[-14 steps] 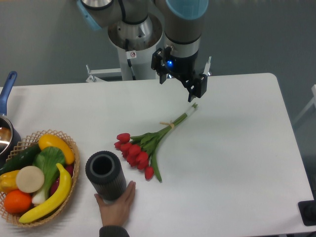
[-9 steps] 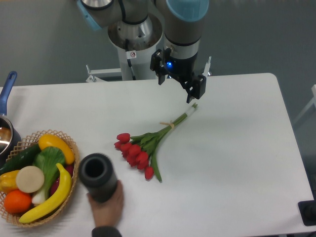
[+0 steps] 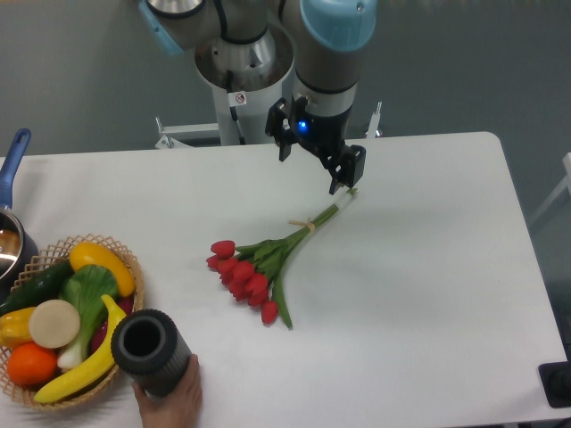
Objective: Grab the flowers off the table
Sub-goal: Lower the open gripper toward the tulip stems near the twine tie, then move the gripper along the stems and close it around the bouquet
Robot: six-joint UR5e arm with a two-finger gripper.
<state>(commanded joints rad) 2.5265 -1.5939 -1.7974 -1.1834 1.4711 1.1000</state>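
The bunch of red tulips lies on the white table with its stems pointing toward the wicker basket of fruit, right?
Not quite. In the camera view the bunch of red tulips lies on the white table, but its stems point toward the robot's black gripper; the blooms face the wicker basket of fruit.

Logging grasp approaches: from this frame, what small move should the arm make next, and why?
Probably lower and centre the gripper over the stems: it hangs above the table near the stem tips of the flowers, which lie flat and ungrasped.
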